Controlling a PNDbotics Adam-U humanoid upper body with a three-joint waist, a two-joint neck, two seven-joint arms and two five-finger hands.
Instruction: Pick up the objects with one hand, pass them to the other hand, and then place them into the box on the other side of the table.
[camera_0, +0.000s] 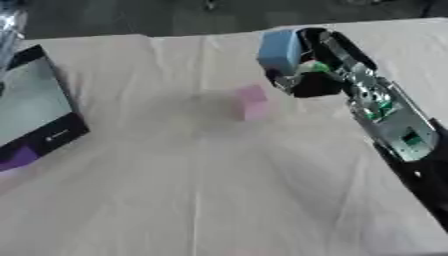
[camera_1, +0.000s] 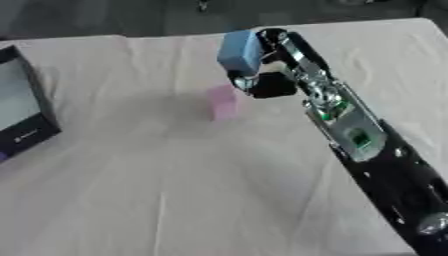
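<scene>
Right arm reaching in from the right side over the cloth-covered table (camera_0: 219, 200). The right hand (camera_0: 308, 75) is raised above the far part of the table with its fingers curled round a light blue block (camera_0: 280, 50), which is held clear of the cloth. A pink block (camera_0: 252, 102) rests on the cloth just below and to the left of the hand, apart from it; a soft shadow lies on the cloth to its left. The forearm shows silver plates with small green parts and darkens to black towards the lower right corner. At the left edge of the table stands a black box (camera_0: 52, 135) with a pale interior, well apart from both blocks; a purple patch shows at its lower left corner. The left hand appears only in part, at the top left edge of the left eye view
</scene>
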